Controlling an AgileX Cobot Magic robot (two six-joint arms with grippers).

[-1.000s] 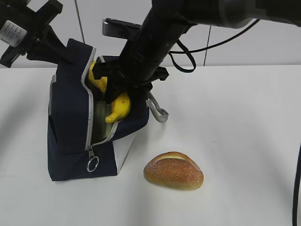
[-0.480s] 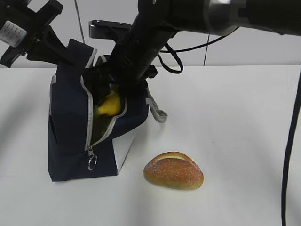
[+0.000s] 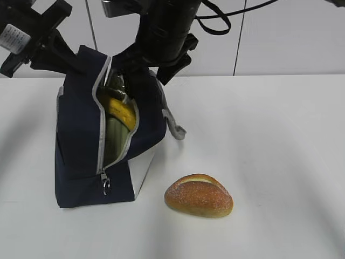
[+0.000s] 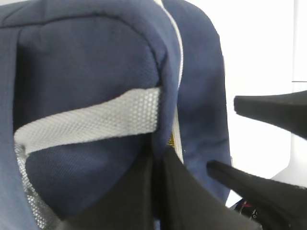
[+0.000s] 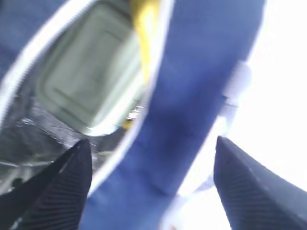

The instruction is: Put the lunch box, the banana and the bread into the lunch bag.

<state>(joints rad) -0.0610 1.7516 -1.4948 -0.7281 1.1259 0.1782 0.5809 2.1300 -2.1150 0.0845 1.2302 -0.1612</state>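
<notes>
The navy lunch bag point(image 3: 81, 156) stands at the left with its zipper open. Inside it I see the yellow banana point(image 3: 122, 111) above the sage-green lid of the lunch box point(image 3: 114, 139). The bread point(image 3: 199, 195) lies on the table in front, to the right of the bag. My left gripper point(image 3: 75, 60) is shut on the bag's top edge point(image 4: 158, 153) beside the grey strap point(image 4: 86, 120). My right gripper point(image 3: 141, 73) is open and empty just above the bag's opening point(image 5: 153, 158), over the lunch box point(image 5: 91, 76) and banana point(image 5: 144, 24).
The bag's grey strap handle point(image 3: 175, 127) hangs out to the right. The zipper's ring pull point(image 3: 105, 186) hangs at the front corner. White table point(image 3: 269, 140) stretches to the right, with a white wall behind.
My right gripper let go of the banana, which now lies inside the bag, and rose up out of the opening. The left gripper and the bread did not move.
</notes>
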